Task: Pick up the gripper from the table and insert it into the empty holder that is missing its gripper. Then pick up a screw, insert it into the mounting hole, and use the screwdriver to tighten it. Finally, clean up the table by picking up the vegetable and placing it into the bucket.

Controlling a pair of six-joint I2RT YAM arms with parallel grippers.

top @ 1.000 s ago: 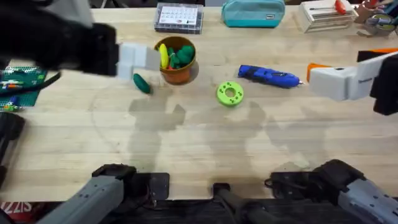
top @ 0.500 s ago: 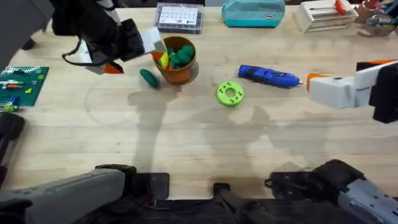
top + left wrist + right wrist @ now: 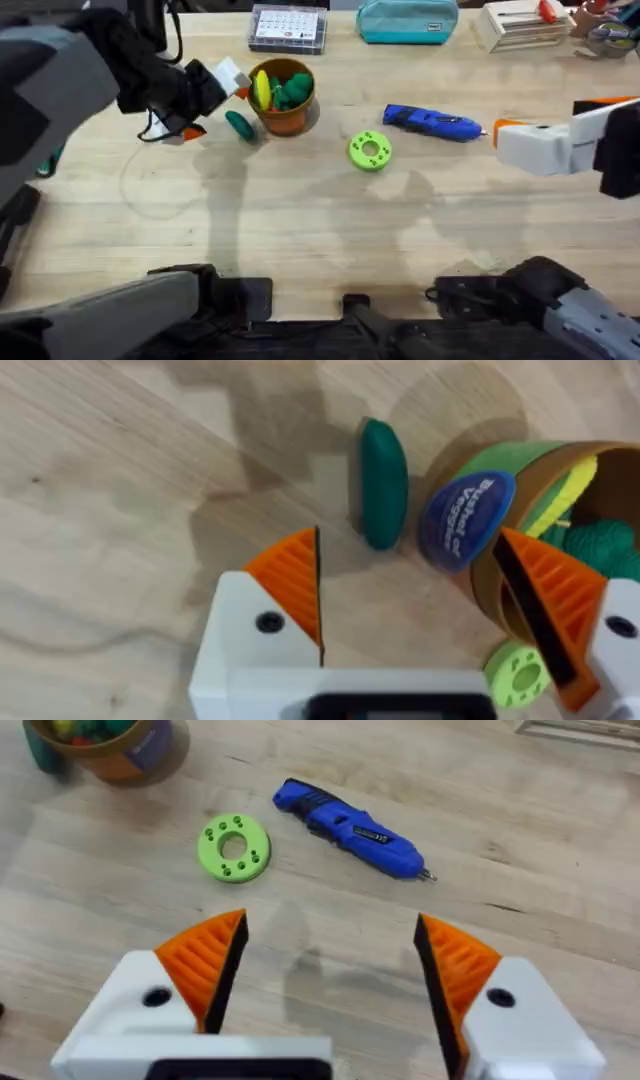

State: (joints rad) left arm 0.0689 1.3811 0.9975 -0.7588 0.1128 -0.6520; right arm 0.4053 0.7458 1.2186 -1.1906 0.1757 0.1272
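1. The left hand (image 3: 410, 595), fingers spread and empty, has shifted only slightly and still hovers beside the bucket (image 3: 284, 98), lined up over the vegetable (image 3: 239, 125).
2. The vegetable lies against the bucket's side, so the pickup looks imminent.
3. The right hand (image 3: 325, 970), also spread and empty, has stayed put beyond the screwdriver (image 3: 432, 121).
4. The pale wooden worktop (image 3: 330, 230) also carries a lime-green disc (image 3: 370, 150) near the bucket; boxes and a teal pouch (image 3: 405, 20) sit behind.

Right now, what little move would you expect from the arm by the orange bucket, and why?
Probably the left end effector should ease down and forward so its open fingers straddle the vegetable, then close. The vegetable lies on the table just beside the bucket, not in it, and sits just ahead of the orange pads, roughly between them.
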